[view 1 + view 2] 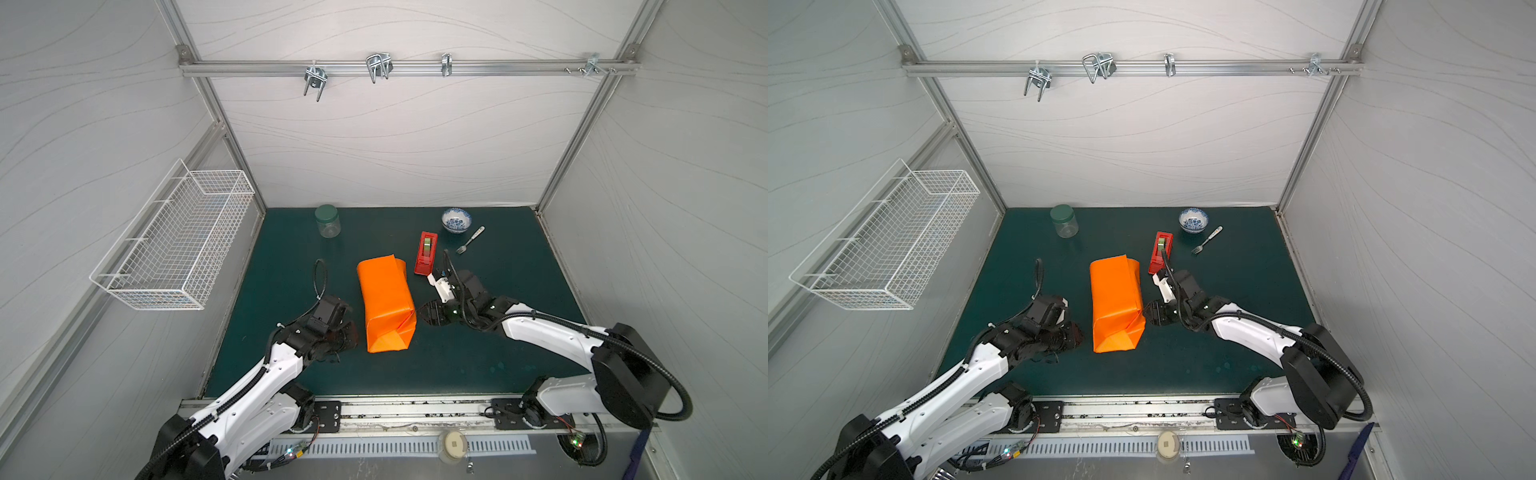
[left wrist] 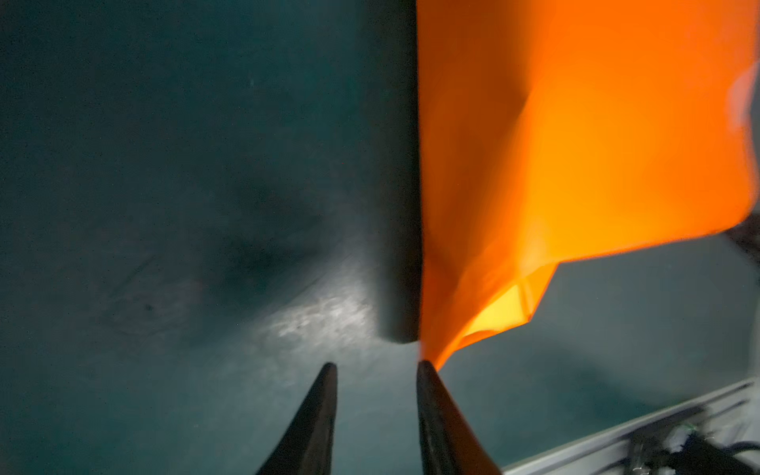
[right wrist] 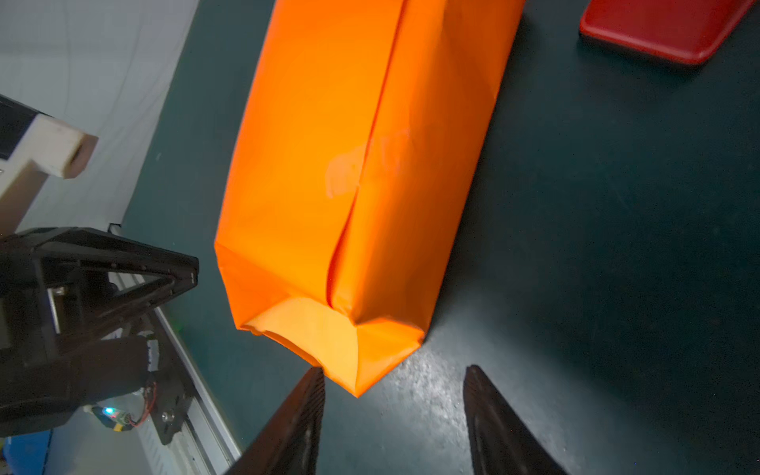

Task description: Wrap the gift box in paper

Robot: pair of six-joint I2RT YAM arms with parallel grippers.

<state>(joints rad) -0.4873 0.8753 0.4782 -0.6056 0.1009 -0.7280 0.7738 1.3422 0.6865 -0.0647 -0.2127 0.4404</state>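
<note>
1. Left of frame: you have a wire basket (image 1: 174, 241) on the wall and a jar (image 1: 327, 222) upright at the far side of the bench (image 1: 498, 353).
2. Left jaws: narrow gap, holding nothing. One fingertip (image 2: 427, 378) is at the lower-left corner of the paper (image 1: 386, 299); contact cannot be confirmed.
3. Centre of frame: the paper lies folded as a parcel on the bench, near-end flaps loose. The gift box is hidden from you.
4. Right jaws: wide, empty, just beside the parcel's lower-right corner.
5. Upper right: tape dispenser (image 1: 426, 253), bowl (image 1: 456, 220), fork (image 1: 469, 241).

Green table (image 1: 498, 332) — paper (image 1: 386, 303), tape dispenser (image 1: 426, 253), jar (image 1: 327, 221), bowl (image 1: 456, 220), fork (image 1: 469, 240).
</note>
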